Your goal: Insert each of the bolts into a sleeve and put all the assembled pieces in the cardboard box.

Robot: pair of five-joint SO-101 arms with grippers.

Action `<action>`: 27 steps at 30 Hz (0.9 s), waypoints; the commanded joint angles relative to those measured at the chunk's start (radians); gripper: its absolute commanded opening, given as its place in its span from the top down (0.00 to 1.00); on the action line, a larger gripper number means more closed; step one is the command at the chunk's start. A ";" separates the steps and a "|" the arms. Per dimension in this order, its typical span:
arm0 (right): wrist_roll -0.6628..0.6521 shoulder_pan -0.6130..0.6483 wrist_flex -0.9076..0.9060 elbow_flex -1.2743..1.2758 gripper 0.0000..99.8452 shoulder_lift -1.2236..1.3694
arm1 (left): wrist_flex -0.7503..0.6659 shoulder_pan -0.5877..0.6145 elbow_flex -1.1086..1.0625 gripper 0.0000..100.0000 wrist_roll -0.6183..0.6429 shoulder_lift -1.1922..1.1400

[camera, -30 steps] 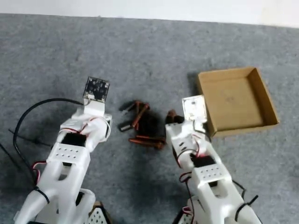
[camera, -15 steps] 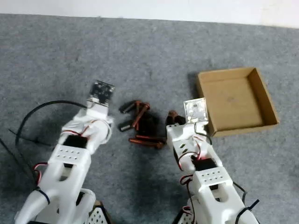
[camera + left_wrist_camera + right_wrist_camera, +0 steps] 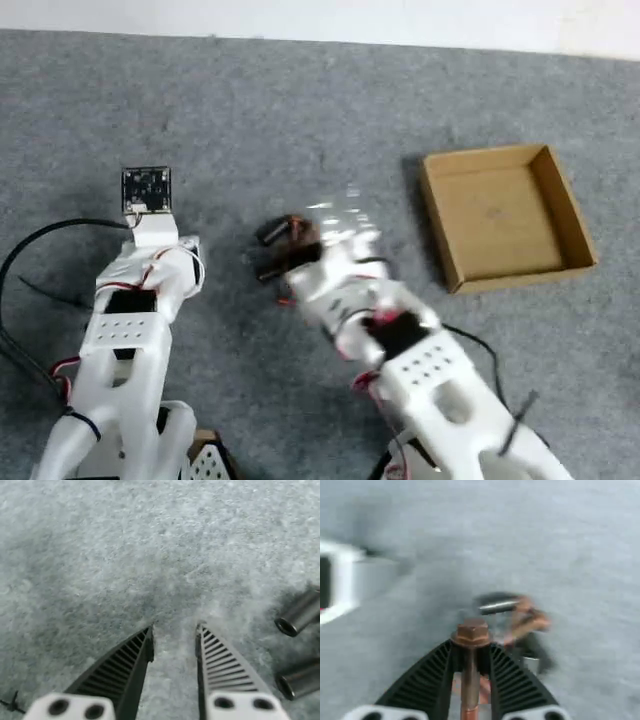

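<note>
Grey carpeted table (image 3: 300,110); cardboard box (image 3: 505,215) right of centre; sleeves (image 3: 299,614), bolts (image 3: 529,621) clustered mid-table.

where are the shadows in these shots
High view: a dark shadow hugs the cardboard box on its side toward the pile. Left wrist view: dark patches lie around the two sleeves, a dimmer one ahead of the left end effector. Right wrist view: a dark patch sits beside the loose bolts beyond the held bolt.

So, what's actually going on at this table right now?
The right gripper is shut on a copper bolt, near the pile of loose bolts and sleeves. The left gripper hovers open over bare carpet beside two dark sleeves. No assembled piece is in the cardboard box yet.
</note>
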State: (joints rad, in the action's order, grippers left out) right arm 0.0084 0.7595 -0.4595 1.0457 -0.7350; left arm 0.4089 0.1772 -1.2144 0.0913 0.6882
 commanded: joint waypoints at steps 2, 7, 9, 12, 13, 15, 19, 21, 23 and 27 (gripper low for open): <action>-0.009 0.085 -0.004 -0.189 1.00 0.272 | -0.020 0.084 0.024 0.86 0.068 0.036; -0.009 0.082 -0.004 -0.397 0.99 0.575 | -0.017 0.108 0.030 0.86 0.075 0.033; -0.009 0.082 -0.005 -0.463 0.99 0.679 | -0.017 0.108 0.030 0.86 0.074 0.033; -0.029 0.067 -0.025 -0.533 0.92 0.796 | -0.017 0.108 0.030 0.86 0.074 0.033; -0.061 0.062 -0.054 -0.555 0.87 0.822 | -0.017 0.107 0.030 0.86 0.074 0.033; -0.106 0.048 -0.104 -0.582 0.80 0.849 | -0.017 0.105 0.030 0.86 0.072 0.033; -0.106 -0.010 -0.156 -0.611 0.79 0.805 | -0.017 0.102 0.030 0.86 0.072 0.031; -0.106 -0.051 -0.173 -0.610 0.79 0.739 | -0.017 0.102 0.030 0.86 0.072 0.031; -0.107 -0.097 -0.176 -0.602 0.79 0.662 | -0.017 0.102 0.030 0.86 0.072 0.031; -0.112 -0.159 -0.208 -0.506 0.79 0.544 | -0.018 0.101 0.030 0.86 0.072 0.031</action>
State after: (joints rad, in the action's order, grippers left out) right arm -0.0882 0.6475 -0.6513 0.5102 -0.0844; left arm 0.4089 0.2754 -1.2144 0.1557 0.6882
